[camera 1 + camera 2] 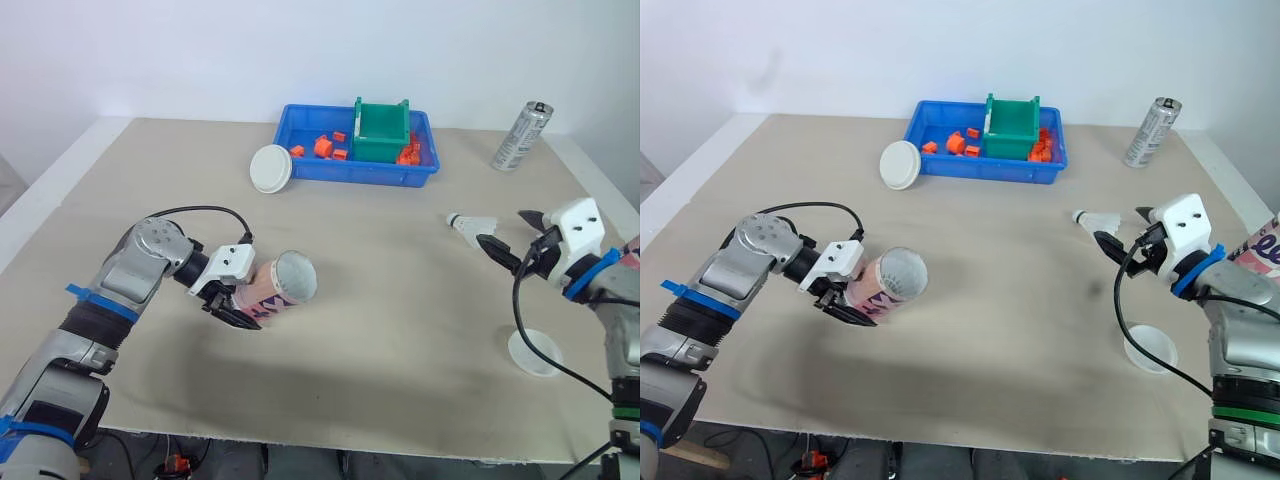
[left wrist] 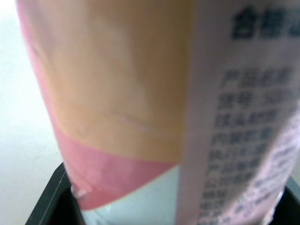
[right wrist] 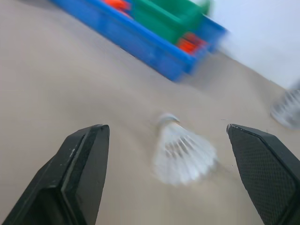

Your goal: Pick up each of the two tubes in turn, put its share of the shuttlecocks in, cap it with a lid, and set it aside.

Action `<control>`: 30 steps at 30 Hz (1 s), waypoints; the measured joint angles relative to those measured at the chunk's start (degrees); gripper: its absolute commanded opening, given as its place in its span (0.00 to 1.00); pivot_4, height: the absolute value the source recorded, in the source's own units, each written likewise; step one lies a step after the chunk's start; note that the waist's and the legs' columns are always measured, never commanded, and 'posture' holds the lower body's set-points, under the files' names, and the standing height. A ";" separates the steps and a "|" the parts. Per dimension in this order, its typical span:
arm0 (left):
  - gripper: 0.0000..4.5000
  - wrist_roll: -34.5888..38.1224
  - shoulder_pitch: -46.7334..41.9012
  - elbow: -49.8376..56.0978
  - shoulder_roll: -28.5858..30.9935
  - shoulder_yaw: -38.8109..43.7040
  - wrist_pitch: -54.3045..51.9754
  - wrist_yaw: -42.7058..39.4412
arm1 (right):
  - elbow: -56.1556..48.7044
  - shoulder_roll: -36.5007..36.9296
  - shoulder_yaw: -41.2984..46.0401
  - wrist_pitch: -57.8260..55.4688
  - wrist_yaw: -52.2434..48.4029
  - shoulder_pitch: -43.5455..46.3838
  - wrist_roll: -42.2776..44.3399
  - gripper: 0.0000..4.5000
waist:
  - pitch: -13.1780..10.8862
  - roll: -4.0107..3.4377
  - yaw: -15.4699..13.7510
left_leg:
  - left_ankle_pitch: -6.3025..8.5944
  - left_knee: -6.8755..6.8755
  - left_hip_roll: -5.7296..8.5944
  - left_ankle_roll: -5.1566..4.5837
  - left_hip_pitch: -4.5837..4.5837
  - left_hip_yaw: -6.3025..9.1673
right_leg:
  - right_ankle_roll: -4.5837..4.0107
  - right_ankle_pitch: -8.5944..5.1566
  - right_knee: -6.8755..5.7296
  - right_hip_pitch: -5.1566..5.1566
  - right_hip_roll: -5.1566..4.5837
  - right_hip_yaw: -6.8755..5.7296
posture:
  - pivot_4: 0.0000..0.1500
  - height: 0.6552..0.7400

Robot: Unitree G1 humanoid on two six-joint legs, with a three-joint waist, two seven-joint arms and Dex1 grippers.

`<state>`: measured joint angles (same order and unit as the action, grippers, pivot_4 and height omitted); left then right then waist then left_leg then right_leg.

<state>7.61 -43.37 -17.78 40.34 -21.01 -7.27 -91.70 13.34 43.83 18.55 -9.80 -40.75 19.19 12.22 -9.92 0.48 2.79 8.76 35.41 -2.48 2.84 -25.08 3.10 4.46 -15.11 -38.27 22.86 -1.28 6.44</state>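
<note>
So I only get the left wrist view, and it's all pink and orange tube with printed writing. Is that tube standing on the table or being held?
Observer: Held. The left claw grips the tube above the table, tipped at a slant, its open end pointing away from the arm.
Visitor: What's meant to go in it?
Observer: A white shuttlecock lies on the table just ahead of the right claw, which is open.
Visitor: Any lids around?
Observer: Yes, a white lid sits beside the left end of the blue tray, and a second lid lies near the right arm.
</note>
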 measured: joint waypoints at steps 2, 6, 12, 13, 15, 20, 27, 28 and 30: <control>0.68 -0.19 -0.07 -0.35 -0.23 0.09 0.01 -0.04 | 2.50 -0.63 -0.22 0.75 0.76 0.56 -0.22 0.96 | 0.00 0.00 0.01 | 0.00 0.02 0.01 0.00 0.00 -0.02 | 0.01 0.01 0.01 -0.01 -0.01 0.03 | 1.00 0.95; 0.68 -0.25 -0.12 -0.67 -0.47 0.22 0.06 -0.10 | 8.33 -1.45 -1.94 2.45 1.50 3.70 -1.18 0.96 | 0.01 -0.01 0.05 | 0.00 0.01 0.02 0.00 0.02 -0.01 | 0.07 0.03 0.01 -0.04 0.00 0.05 | 1.00 0.95; 0.68 -0.24 -0.27 -0.84 -0.53 0.20 0.09 -0.30 | 20.72 -2.95 -7.47 6.28 1.93 9.70 -4.86 0.96 | 0.00 -0.02 0.07 | -0.01 -0.01 0.03 0.00 0.01 0.00 | 0.12 0.05 0.02 -0.05 0.00 0.05 | 1.00 0.95; 0.68 -0.24 -0.27 -0.83 -0.55 0.20 0.09 -0.31 | 22.35 -3.11 -7.70 6.72 1.94 10.65 -5.19 0.96 | 0.00 -0.02 0.06 | -0.01 -0.01 0.03 0.00 0.01 0.00 | 0.17 0.08 0.02 -0.05 0.00 0.05 | 1.00 0.95; 0.68 -0.25 -0.26 -0.82 -0.51 0.22 0.05 -0.39 | 26.16 -3.39 -8.38 8.11 1.94 13.15 -5.78 0.96 | 0.00 -0.02 0.10 | -0.01 -0.01 0.03 0.00 0.01 0.00 | 0.26 0.13 0.02 -0.05 0.00 0.05 | 1.00 0.95; 0.68 -0.23 -0.23 -0.65 -0.43 0.21 -0.05 -0.41 | 34.49 -4.20 -10.48 11.82 1.87 18.20 -7.83 0.96 | 0.00 -0.02 0.14 | -0.01 -0.03 0.03 -0.01 0.02 0.01 | 0.27 0.13 0.03 -0.05 0.00 0.05 | 1.00 0.95; 0.68 -0.21 0.11 0.63 0.43 0.10 -0.51 -0.32 | 48.26 -5.74 -13.55 16.86 2.99 27.21 -11.56 0.36 | -0.01 -0.02 0.51 | -0.01 -0.05 0.03 -0.01 0.01 0.02 | 0.27 0.13 0.04 -0.04 0.02 0.05 | 1.00 0.95; 0.68 -0.17 0.24 0.88 0.57 0.13 -0.60 -0.31 | 49.67 -5.95 -13.68 17.61 3.36 27.95 -11.84 0.24 | -0.02 -0.02 0.52 | -0.01 -0.06 0.03 -0.01 0.01 0.02 | 0.27 0.12 0.04 -0.04 0.02 0.05 | 1.00 0.95; 0.68 -0.17 0.51 1.53 0.78 0.20 -0.74 -0.22 | 51.53 -6.01 -13.78 18.37 3.62 28.82 -12.10 0.06 | -0.02 -0.02 0.53 | 0.00 -0.09 0.03 -0.01 0.01 0.02 | 0.27 0.09 0.04 -0.04 0.01 0.05 | 1.00 0.95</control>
<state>7.44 -42.86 -16.25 41.12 -20.81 -8.02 -91.93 64.87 37.82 4.77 8.56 -37.13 48.00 0.12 -9.94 0.46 3.31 8.75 35.32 -2.45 2.84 -25.07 3.12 4.73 -15.02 -38.23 22.83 -1.26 6.50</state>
